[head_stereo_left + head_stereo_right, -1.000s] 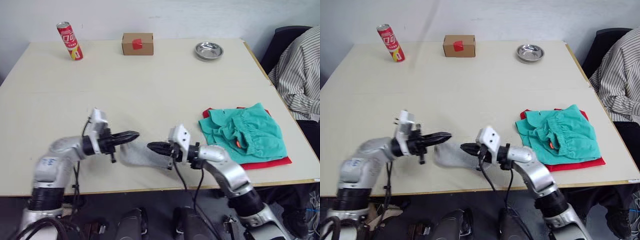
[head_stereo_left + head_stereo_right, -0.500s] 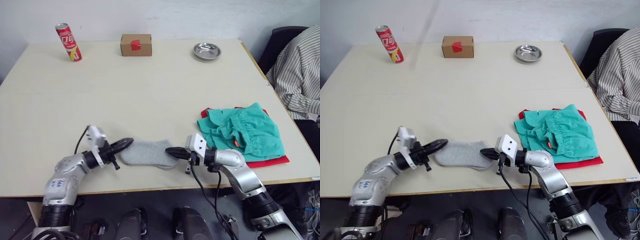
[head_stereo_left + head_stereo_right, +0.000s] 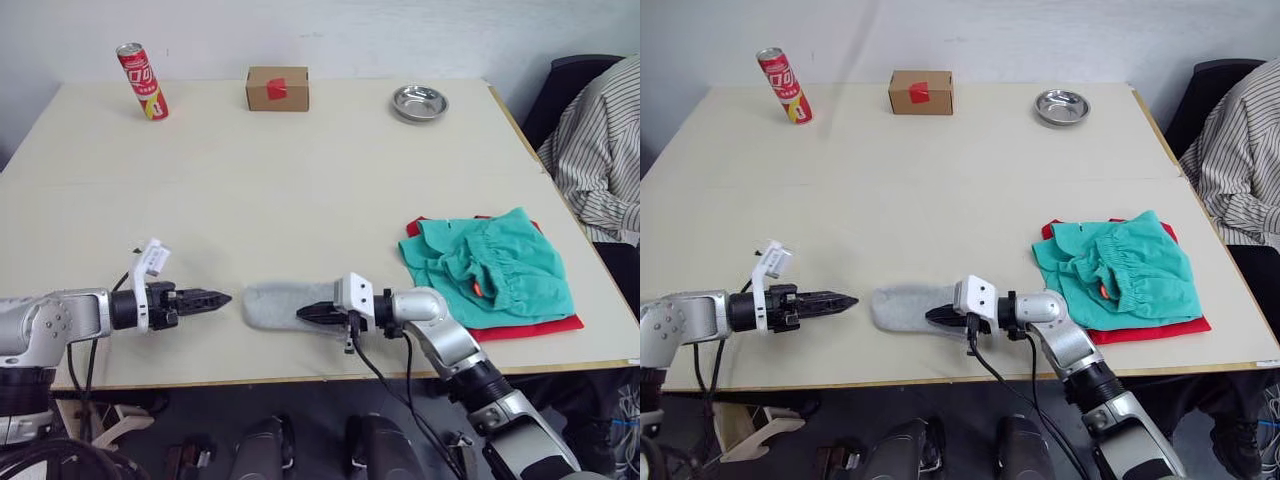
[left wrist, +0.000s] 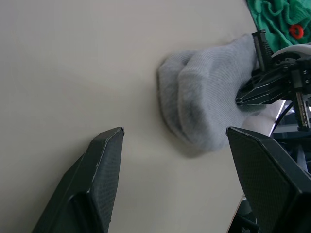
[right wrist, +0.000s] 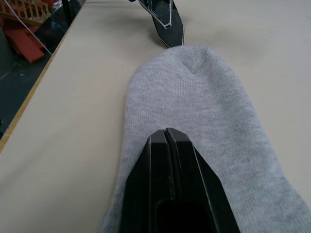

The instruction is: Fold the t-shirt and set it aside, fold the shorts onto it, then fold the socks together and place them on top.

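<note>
Beige table (image 3: 300, 170) against a pale wall, bearing a red can (image 3: 141, 81), a cardboard box (image 3: 277, 88) and a metal bowl (image 3: 419, 102) along its far edge. A person in a striped shirt (image 3: 600, 150) sits beside the table, past the shorts (image 3: 490, 268). The shorts lie on the t-shirt (image 3: 530, 326). The socks (image 3: 285, 305) lie flat near the table's front edge. Right gripper (image 3: 303, 314), arm low and level, rests on the socks with fingers pressed together. Left gripper (image 3: 222, 297) lies level just beside the socks' toe end, apart from them; its fingers (image 4: 104, 160) stand wide.
</note>
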Robot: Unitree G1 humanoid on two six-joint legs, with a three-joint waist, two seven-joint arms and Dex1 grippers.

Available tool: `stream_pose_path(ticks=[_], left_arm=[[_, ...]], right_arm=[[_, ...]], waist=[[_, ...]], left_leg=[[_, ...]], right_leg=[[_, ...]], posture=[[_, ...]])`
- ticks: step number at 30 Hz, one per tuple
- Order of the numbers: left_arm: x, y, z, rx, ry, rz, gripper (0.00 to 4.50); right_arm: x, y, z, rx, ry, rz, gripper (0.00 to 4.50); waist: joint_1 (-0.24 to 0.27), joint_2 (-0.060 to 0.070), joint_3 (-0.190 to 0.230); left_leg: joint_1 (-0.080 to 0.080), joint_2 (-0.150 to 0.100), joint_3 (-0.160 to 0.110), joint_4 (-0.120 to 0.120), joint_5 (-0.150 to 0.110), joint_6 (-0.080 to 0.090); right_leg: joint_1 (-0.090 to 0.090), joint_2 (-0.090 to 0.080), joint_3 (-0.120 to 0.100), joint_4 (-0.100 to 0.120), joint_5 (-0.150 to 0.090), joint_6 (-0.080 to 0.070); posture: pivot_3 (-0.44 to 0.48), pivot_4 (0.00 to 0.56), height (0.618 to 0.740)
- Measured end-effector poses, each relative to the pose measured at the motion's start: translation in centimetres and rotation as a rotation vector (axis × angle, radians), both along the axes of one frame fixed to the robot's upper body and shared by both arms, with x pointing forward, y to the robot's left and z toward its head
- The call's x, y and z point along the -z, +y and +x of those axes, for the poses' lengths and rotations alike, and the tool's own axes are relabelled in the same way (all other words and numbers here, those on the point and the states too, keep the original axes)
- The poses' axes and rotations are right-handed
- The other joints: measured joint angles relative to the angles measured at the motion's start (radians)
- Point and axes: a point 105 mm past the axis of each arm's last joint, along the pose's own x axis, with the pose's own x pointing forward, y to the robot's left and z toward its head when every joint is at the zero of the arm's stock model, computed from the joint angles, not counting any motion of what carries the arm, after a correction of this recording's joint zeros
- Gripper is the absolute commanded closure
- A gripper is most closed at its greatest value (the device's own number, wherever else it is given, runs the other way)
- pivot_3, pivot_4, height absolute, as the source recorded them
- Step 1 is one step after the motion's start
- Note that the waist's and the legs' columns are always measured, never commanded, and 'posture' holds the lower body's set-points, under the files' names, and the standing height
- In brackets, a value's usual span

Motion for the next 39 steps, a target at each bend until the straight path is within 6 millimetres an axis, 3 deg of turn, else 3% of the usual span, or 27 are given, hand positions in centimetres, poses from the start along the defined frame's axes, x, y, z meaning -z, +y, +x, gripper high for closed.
stream_pose_path(ticks=[5, 6, 13, 17, 23, 28, 31, 35, 39], left_arm=[[0.6, -1.8, 0.2, 0.023, 0.021, -0.046, 1.12], [0.6, -1.9, 0.3, 0.019, 0.018, -0.052, 1.30], [1.3, -3.4, 0.5, 0.020, 0.047, -0.104, 3.27], [0.6, -3.6, 0.9, 0.025, 0.032, -0.103, 4.48], [-2.7, -4.6, 0.8, 0.133, -0.042, -0.074, 4.48], [-5.1, -8.4, 1.3, 0.293, -0.110, -0.026, 4.48], [-4.8, -10.6, 1.2, 0.369, -0.101, -0.026, 4.48], [-2.9, -11.9, 1.3, 0.410, -0.088, 0.005, 4.48], [-2.2, -12.3, 1.1, 0.466, -0.147, -0.004, 3.37]], right_arm=[[0.1, 0.0, 0.0, -0.002, -0.013, -0.008, 4.50], [0.1, 0.0, 0.0, -0.002, -0.014, -0.009, 4.50], [0.1, 0.2, 0.0, 0.003, -0.018, -0.007, 4.50], [0.1, 0.3, 0.1, 0.007, -0.021, -0.007, 4.50], [0.1, 0.3, 0.2, 0.020, -0.020, -0.006, 4.50], [0.2, 0.4, 0.3, 0.033, -0.017, -0.008, 4.50], [0.1, 0.4, 0.3, 0.040, -0.019, -0.007, 4.50], [0.1, 0.2, 0.2, 0.061, -0.019, -0.008, 4.50], [0.2, -0.3, 0.0, 0.081, -0.023, -0.022, 4.50]], waist=[[0.001, 0.000, 0.000], [0.001, 0.000, 0.000], [0.000, 0.000, -0.001], [-0.001, 0.000, -0.001], [0.000, 0.000, -0.001], [0.000, 0.000, -0.001], [-0.003, 0.000, -0.001], [-0.001, 0.000, -0.001], [0.000, 0.000, -0.001]], left_leg=[[0.001, 0.000, 0.000, 0.000, 0.000, -0.001], [0.001, 0.000, 0.000, 0.000, 0.000, -0.001], [0.001, 0.000, 0.000, 0.000, 0.000, -0.001], [0.001, 0.001, 0.000, 0.000, 0.001, -0.001], [0.001, 0.001, 0.000, 0.000, 0.001, -0.002], [0.001, 0.000, 0.000, 0.000, 0.001, -0.002], [0.001, 0.001, 0.000, 0.000, 0.004, 0.002], [0.001, 0.002, 0.001, 0.000, 0.004, 0.002], [0.001, 0.002, 0.001, 0.000, 0.004, 0.001]], right_leg=[[0.001, 0.000, 0.000, 0.000, 0.000, 0.000], [0.001, 0.000, 0.000, 0.000, 0.000, 0.000], [0.001, 0.000, 0.000, 0.001, 0.000, 0.000], [0.000, 0.000, 0.000, 0.001, 0.000, 0.000], [0.000, 0.001, 0.000, 0.001, 0.000, 0.000], [0.001, 0.001, 0.001, 0.001, 0.000, 0.000], [0.000, 0.003, 0.001, 0.001, 0.000, 0.000], [0.000, 0.003, 0.002, 0.001, 0.000, 0.000], [0.000, 0.003, 0.002, 0.000, 0.000, -0.001]], posture=[[0.000, 0.150, 0.740], [0.000, 0.150, 0.740], [0.000, 0.150, 0.740], [0.000, 0.150, 0.740], [0.000, 0.150, 0.740], [0.000, 0.150, 0.740], [0.000, 0.150, 0.740], [0.000, 0.150, 0.740], [0.000, 0.150, 0.740]])
